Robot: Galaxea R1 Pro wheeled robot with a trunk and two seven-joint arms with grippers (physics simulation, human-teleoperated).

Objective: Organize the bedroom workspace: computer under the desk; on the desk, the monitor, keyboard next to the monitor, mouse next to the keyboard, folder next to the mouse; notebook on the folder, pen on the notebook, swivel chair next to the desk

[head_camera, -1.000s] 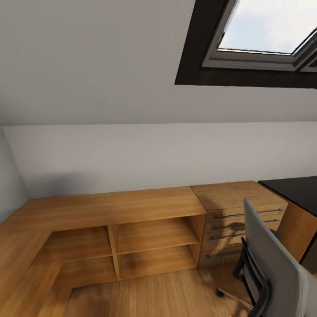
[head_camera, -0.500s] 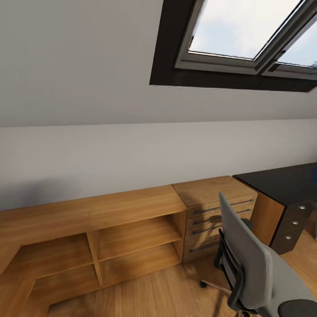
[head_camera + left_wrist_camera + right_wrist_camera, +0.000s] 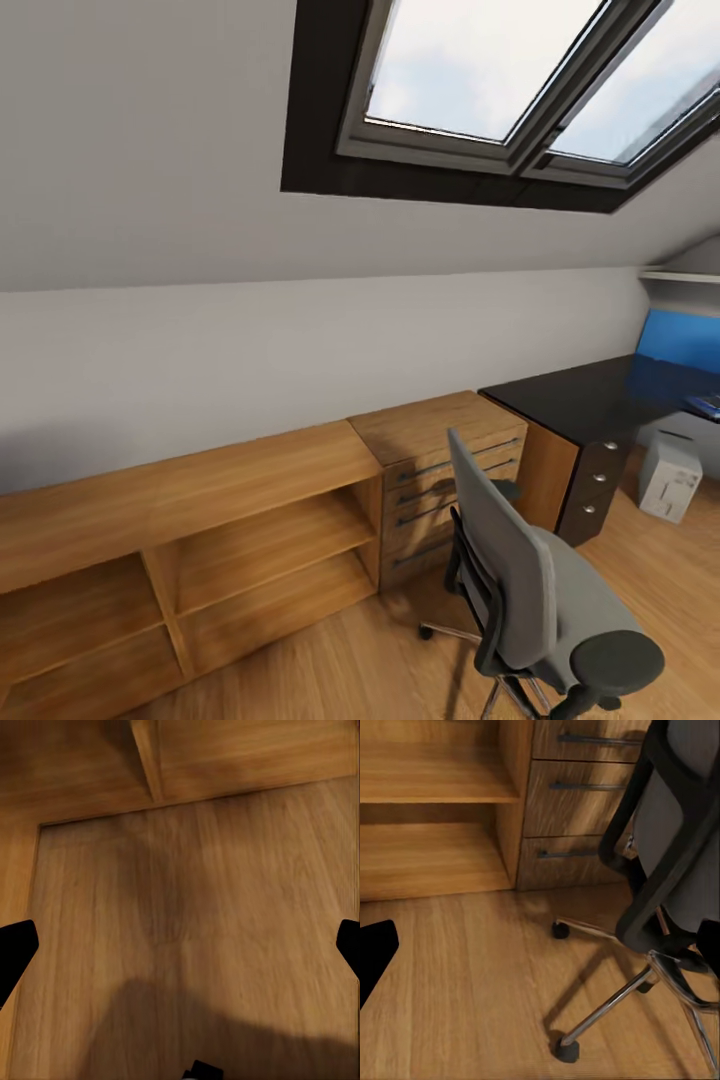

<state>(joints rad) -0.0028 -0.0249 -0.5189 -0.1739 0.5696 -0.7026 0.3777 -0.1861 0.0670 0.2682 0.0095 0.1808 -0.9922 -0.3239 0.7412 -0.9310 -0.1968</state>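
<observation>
The swivel chair (image 3: 520,590), grey with black armrests, stands on the wood floor at the lower right of the head view, its back toward me. Its chrome base and casters (image 3: 607,1009) show in the right wrist view. Behind it is the desk (image 3: 585,400) with a glossy black top and knobbed black drawers. The light grey computer (image 3: 670,480) stands on the floor past the drawers. My left gripper (image 3: 180,952) is open over bare floor. My right gripper (image 3: 540,952) is open near the chair base. Monitor, keyboard, mouse and pen are out of view; a blue folder or notebook shows partly on the desk at the right edge.
A wooden dresser (image 3: 440,450) stands between the desk and a long low wooden shelf unit (image 3: 200,520) along the wall. A sloped ceiling with skylights (image 3: 480,70) hangs above. A blue wall panel (image 3: 680,340) sits behind the desk.
The head camera has swung to the right. The chair and desk now sit nearer the middle, and the computer and blue panel have come into view.
</observation>
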